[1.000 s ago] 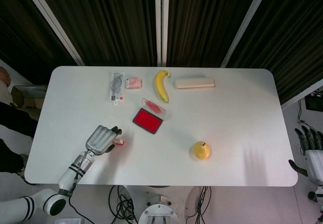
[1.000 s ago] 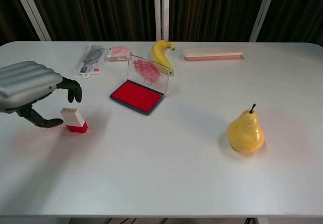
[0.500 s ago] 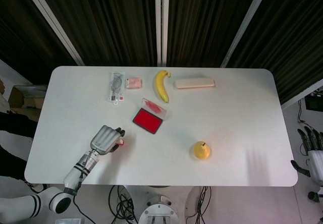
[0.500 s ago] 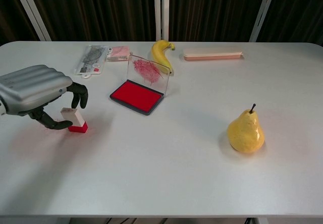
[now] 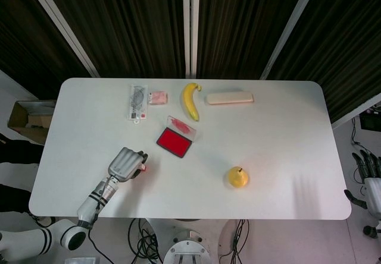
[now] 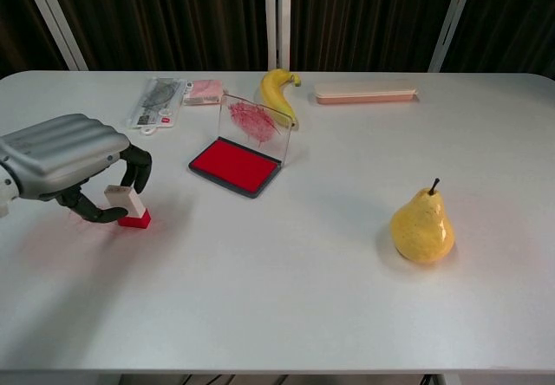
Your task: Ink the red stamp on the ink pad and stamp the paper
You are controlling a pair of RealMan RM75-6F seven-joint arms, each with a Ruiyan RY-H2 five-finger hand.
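The red stamp point(image 6: 130, 209), a white block with a red base, stands on the table point(image 6: 286, 290) at the front left; in the head view only a bit of the stamp point(image 5: 143, 168) shows past my fingers. My left hand point(image 6: 65, 155) point(image 5: 125, 164) curls over it, and thumb and fingers close on its white top. To the right of that hand lies the open ink pad point(image 6: 235, 166) point(image 5: 174, 142), its clear lid raised and smeared red. My right hand point(image 5: 369, 173) hangs off the table's right edge, fingers apart, holding nothing.
A yellow pear point(image 6: 422, 225) stands at the front right. Along the back edge lie a banana point(image 6: 277, 94), a long beige case point(image 6: 365, 96), a plastic packet point(image 6: 156, 103) and a small pink item point(image 6: 204, 91).
My left hand has slid right over the stamp and its fingers have curled in around the white top. The stamp stays in place on the table.
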